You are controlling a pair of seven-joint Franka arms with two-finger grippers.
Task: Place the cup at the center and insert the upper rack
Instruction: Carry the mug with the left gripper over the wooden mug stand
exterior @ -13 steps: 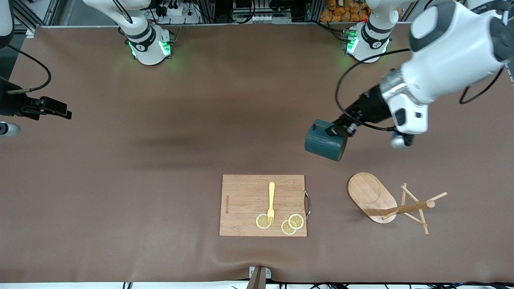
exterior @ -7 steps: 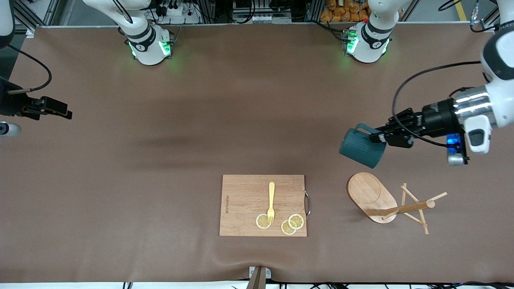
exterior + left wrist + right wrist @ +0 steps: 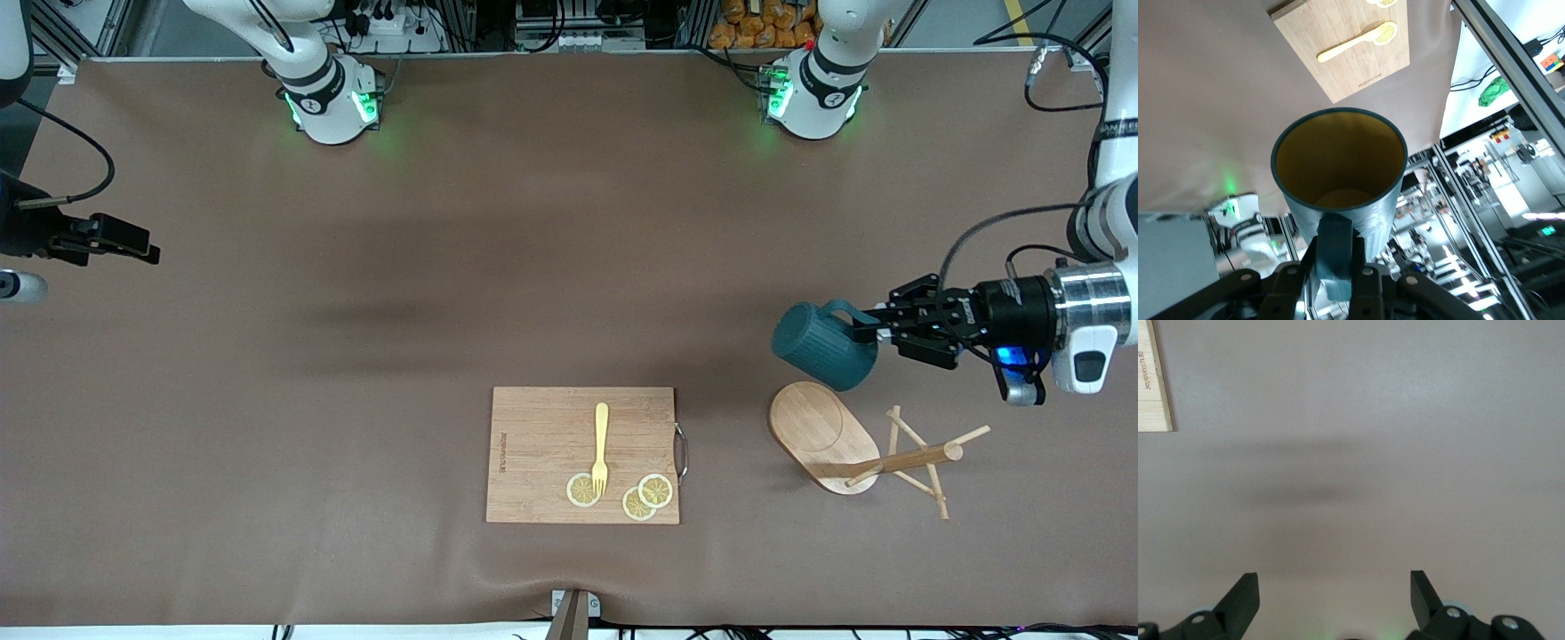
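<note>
1. The left end effector (image 3: pixel 876 331) is clamped on the handle of the cup (image 3: pixel 822 346), holding it tipped on its side high in the air near the rack (image 3: pixel 853 444) at the left arm's end of the bench (image 3: pixel 356 373).
2. The rack stands upright on the bench, its post and pegs pointing up, beside the board (image 3: pixel 582 454) that carries a fork (image 3: pixel 601 447) and lemon slices (image 3: pixel 638 494).
3. The right end effector (image 3: pixel 1335 597) waits with fingers spread wide over bare bench, holding nothing.
4. Risk: the grip is on the thin handle alone, so the cup could swing or slip during a fast carry.
5. Risk: the cup, when lowered, could clip the rack and push it.
6. Risk: a cup released while tilted would likely roll instead of standing at the center.
</note>
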